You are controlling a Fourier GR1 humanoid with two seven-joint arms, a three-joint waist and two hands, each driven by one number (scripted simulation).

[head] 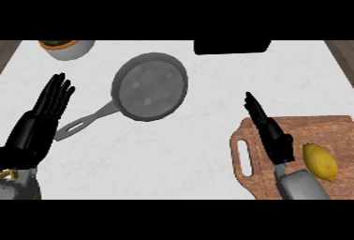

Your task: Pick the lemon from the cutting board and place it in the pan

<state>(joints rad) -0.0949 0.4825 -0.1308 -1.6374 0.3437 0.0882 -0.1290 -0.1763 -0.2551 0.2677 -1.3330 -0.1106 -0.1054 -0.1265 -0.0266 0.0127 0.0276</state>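
**Lemon on the board, both hands open**

I see the lemon lying on the wooden cutting board in the lower right of the frame, near the board's right edge. My right hand is over the left part of the board, seen from its side, with the fingers straight and pointing toward the top of the frame. It holds nothing. The lemon is just to the right of its wrist, not gripped.

The frying pan stands well apart from the board, in the upper middle of the frame on the white counter. Its handle points down-left.

My left hand rests at the left edge, open, with the fingers up, near the end of the pan handle.

A white pot is in the upper left corner and a black object at the top edge.
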